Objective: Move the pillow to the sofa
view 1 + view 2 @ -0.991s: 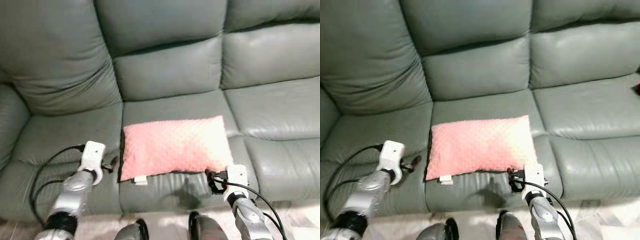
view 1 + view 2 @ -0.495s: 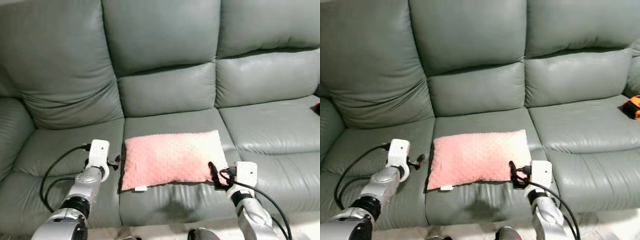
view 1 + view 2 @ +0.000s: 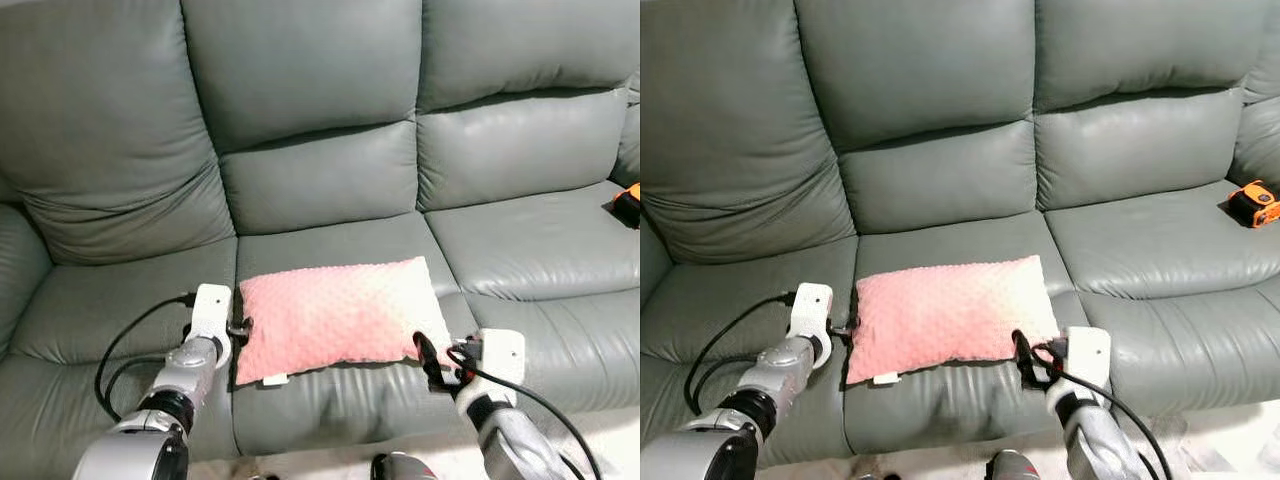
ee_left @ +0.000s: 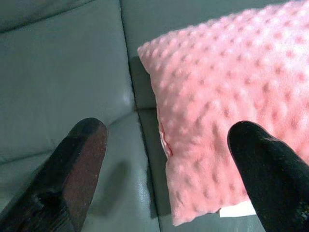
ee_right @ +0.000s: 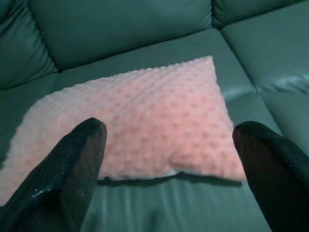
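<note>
Your left gripper (image 4: 166, 164) and right gripper (image 5: 169, 159) gape wide, empty, flanking the pink pillow (image 3: 335, 315) on the sofa (image 3: 320, 150). Your right eye view catches an orange tape measure (image 3: 1252, 203).

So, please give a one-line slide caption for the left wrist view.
Open left hand at the pink pillow lying on the grey sofa.

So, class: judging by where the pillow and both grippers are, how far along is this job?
Done: the pillow lies flat on the sofa, on its middle seat. In hand: the left gripper sits open at the pillow's left edge, the right gripper open at its near right corner; neither is closed on it. Left: apparently only drawing the arms back.
</note>
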### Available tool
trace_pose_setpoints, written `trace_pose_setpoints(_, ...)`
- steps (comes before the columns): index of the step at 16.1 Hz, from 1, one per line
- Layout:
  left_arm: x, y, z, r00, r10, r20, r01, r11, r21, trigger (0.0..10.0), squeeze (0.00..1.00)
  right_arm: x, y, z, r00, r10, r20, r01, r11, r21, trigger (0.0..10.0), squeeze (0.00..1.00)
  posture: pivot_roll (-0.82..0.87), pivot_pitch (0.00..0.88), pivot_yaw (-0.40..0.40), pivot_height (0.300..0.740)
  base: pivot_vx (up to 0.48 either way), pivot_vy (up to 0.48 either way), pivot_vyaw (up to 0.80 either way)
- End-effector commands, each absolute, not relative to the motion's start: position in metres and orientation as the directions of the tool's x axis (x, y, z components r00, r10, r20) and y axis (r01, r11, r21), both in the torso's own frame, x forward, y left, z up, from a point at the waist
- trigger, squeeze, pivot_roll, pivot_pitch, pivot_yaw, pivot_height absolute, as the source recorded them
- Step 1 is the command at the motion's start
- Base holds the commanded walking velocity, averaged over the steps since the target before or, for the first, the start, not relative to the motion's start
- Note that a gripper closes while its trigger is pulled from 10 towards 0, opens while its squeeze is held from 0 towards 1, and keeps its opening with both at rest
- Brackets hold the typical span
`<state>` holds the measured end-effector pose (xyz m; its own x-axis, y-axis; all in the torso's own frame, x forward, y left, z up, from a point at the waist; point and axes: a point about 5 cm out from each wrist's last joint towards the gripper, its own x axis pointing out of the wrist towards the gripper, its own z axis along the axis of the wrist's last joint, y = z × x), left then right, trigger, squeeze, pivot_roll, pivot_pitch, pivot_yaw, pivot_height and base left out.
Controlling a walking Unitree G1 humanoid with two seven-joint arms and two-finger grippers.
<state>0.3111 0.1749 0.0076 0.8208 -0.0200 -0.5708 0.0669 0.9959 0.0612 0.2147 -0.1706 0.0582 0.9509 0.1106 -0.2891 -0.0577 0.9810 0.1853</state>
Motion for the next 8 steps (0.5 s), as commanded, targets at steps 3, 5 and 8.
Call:
trace_pose_setpoints(3,0.304,0.179,0.000,0.794,0.040,-0.607,0.034,0.993,0.109,10.0,0.00,0.203,-0.154,0.079,0.947,0.150,-0.284,-0.085,0.970,0.228,10.0,0.00,-0.40,0.299,0.071,0.740,0.000,0.000,0.00)
trace_pose_setpoints(5,0.303,0.182,-0.002,0.783,0.075,-0.618,-0.015,0.995,0.102,10.0,0.00,0.195,-0.146,0.089,0.939,0.209,-0.273,-0.136,0.956,0.261,10.0,0.00,-0.40,0.348,0.059,0.740,0.000,0.000,0.00)
trace_pose_setpoints(8,0.299,0.177,-0.007,0.760,0.086,-0.644,-0.027,0.994,0.102,10.0,0.00,0.177,-0.123,0.103,0.877,0.389,-0.282,-0.275,0.888,0.370,10.0,0.00,-0.40,0.395,0.054,0.740,0.000,0.000,0.00)
